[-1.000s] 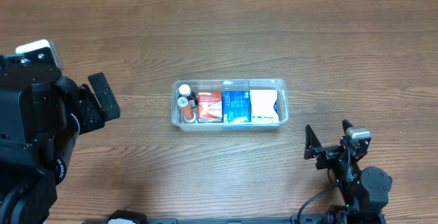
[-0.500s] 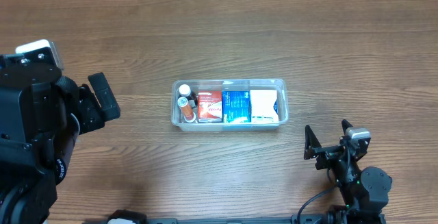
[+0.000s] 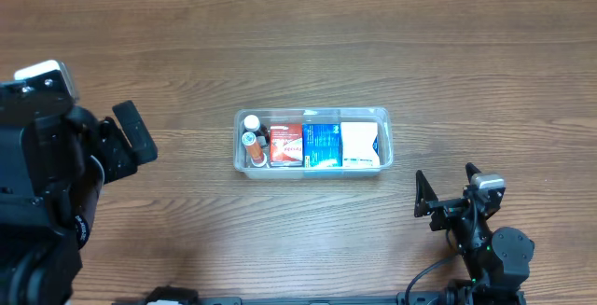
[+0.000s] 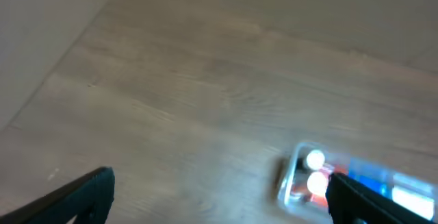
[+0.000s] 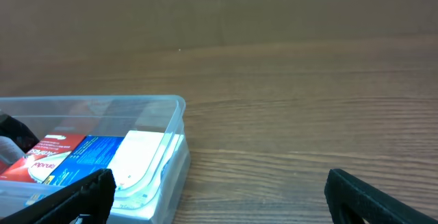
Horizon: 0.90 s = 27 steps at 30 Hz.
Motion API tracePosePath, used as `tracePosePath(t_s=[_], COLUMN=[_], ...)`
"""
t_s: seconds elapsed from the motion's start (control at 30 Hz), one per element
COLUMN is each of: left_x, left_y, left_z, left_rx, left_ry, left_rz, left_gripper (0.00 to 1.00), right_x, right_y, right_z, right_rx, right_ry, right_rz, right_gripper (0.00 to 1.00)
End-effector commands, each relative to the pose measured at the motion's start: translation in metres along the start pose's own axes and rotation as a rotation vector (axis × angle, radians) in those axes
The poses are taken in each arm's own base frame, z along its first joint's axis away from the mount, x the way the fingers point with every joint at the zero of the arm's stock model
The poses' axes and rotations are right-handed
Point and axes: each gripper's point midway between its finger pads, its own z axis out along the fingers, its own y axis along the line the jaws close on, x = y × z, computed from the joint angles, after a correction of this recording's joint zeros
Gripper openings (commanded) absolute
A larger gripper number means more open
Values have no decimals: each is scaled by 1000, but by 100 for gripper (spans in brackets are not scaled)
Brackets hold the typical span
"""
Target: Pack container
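Surface: wooden table (image 3: pixel 448 53), bare apart from the container and the two arms.
Container position: container (image 3: pixel 385 142) lies mid-table, long side left to right, between the arms and touching neither.
Container contents: bottles (image 3: pixel 252 121) upright at the left end; then red box (image 3: pixel 286 145), blue box (image 3: pixel 323 145) and white box (image 3: pixel 359 145) side by side, filling it to the right end.
Left gripper: left gripper (image 4: pixel 219 183) is well to the left of the container, fingers apart, holding nothing; its wrist view is blurred.
Right gripper: right gripper (image 5: pixel 219 179) is low, near the container's right front corner, fingers apart, holding nothing.
Task state (judgement): packing looks complete; no loose item shows on the table.
Risk 1: a finger catches the rim on a nearby pass. Cause: the right gripper sits low and close. Effect: the light container slides or tips.
Risk 2: the bottles topple. Cause: a knock to the container; they stand upright, with some slack around them.
Risk 3: a further insertion jams. Cause: no free slot is visible.
Count: container 1; bottles 2; boxes 3; grippers 2.
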Motion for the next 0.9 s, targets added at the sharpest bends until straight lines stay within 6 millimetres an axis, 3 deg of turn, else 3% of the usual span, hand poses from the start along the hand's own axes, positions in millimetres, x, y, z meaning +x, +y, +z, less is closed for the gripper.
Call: tracePosePath(t_s=[0.0, 0.07, 0.37, 0.4, 0.43, 0.6, 0.7, 0.87], left_x=[32, 47, 148, 157, 180, 225, 245, 255], left_y=[-11, -10, -6, -7, -9, -12, -11, -10], left_z=[27, 42, 90, 93, 102, 123, 135, 143], left_rx=[134, 150, 237, 252, 287, 336, 338, 351], left_ry=[50, 30, -73, -76, -70, -21, -11, -47], left_rz=[84, 63, 11, 11, 13, -19, -35, -38], left_gripper=[100, 100, 100, 100, 100, 100, 100, 100], right_x=[-1, -1, -1, -1, -1, -1, -1, -1], right_y=[1, 1, 1, 1, 1, 1, 1, 1], right_z=[0, 0, 0, 0, 0, 0, 0, 0], right_rx=[-6, -6, -6, -6, -6, -6, -6, -6], right_ry=[-12, -12, -12, -12, -12, -12, -12, -12], right_rz=[-4, -4, -4, -4, -4, -4, -4, -4], right_gripper=[100, 100, 100, 100, 100, 100, 100, 100])
